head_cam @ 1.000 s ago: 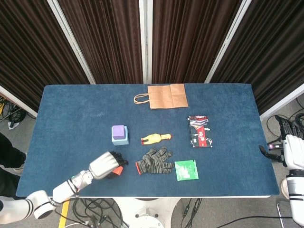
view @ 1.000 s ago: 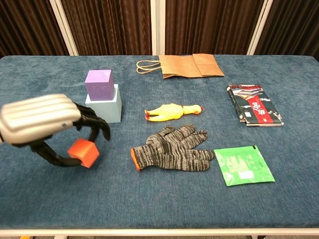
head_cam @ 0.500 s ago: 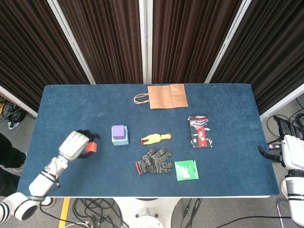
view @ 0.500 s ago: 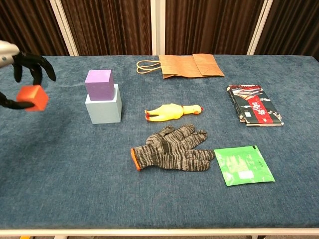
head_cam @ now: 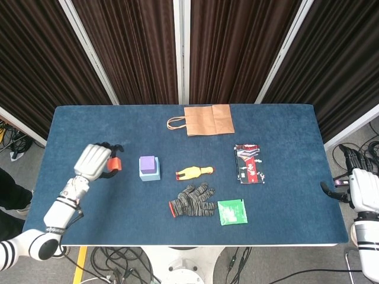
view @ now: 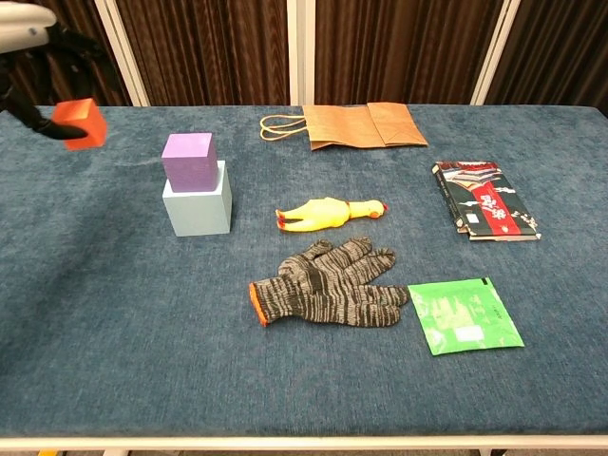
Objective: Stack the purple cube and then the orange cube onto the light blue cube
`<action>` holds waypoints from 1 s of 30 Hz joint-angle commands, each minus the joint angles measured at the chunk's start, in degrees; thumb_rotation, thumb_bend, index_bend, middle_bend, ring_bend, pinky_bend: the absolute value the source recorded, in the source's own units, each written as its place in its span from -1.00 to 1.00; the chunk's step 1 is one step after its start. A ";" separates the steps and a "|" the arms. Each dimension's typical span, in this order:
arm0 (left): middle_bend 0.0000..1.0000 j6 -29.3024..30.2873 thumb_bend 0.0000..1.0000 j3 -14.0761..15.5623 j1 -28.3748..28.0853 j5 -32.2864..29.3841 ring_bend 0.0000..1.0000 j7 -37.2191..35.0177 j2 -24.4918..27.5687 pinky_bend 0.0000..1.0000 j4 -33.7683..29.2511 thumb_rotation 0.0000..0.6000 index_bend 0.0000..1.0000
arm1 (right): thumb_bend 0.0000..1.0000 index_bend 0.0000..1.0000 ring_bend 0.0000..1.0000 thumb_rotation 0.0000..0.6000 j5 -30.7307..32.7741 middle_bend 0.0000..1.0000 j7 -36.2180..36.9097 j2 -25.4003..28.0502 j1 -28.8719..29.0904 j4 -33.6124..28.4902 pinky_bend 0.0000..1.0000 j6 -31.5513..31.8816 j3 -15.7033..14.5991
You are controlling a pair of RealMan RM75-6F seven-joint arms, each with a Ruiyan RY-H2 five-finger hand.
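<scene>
The purple cube point(head_cam: 147, 163) point(view: 189, 160) sits on top of the light blue cube point(head_cam: 150, 174) point(view: 199, 207) left of the table's middle. My left hand point(head_cam: 95, 161) point(view: 38, 43) holds the orange cube point(head_cam: 114, 164) point(view: 79, 123) in the air, to the left of the stack and above its height. Only the fingers and the edge of that hand show at the top left corner of the chest view. My right hand point(head_cam: 360, 187) hangs off the table's right edge, fingers apart, holding nothing.
A yellow rubber chicken point(head_cam: 193, 172) lies right of the stack, with a knitted glove point(head_cam: 192, 202) and a green packet point(head_cam: 231, 212) in front of it. A brown paper bag point(head_cam: 203, 120) lies at the back and a red-black book point(head_cam: 249, 163) at the right.
My left hand has risen and moved from in front of the stack to its left with the orange cube in it. The right hand has stayed put.
</scene>
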 commanded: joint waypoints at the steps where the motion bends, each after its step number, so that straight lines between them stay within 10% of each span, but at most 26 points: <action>1: 0.26 -0.81 -0.40 -2.37 -2.26 -4.73 -0.20 3.77 -0.95 -0.02 -3.57 1.00 -0.20 | -0.69 -0.96 -1.00 1.00 -0.06 -0.86 -0.19 -0.06 0.05 -0.09 -1.00 0.02 -0.01; 16: 0.26 -0.78 -0.40 -4.61 -9.73 -17.49 -0.20 16.50 -4.71 -0.05 -7.40 1.00 -0.20 | -0.68 -0.96 -1.00 1.00 -0.13 -0.86 -0.80 -0.29 0.21 -0.12 -1.00 -0.17 -0.29; 30: 0.26 -1.66 -0.40 -2.09 -12.81 -14.96 -0.20 17.81 -7.50 -0.10 -3.13 1.00 -0.20 | -0.68 -0.96 -1.00 1.00 -0.19 -0.86 -0.52 -0.20 0.23 0.02 -1.00 -0.35 -0.34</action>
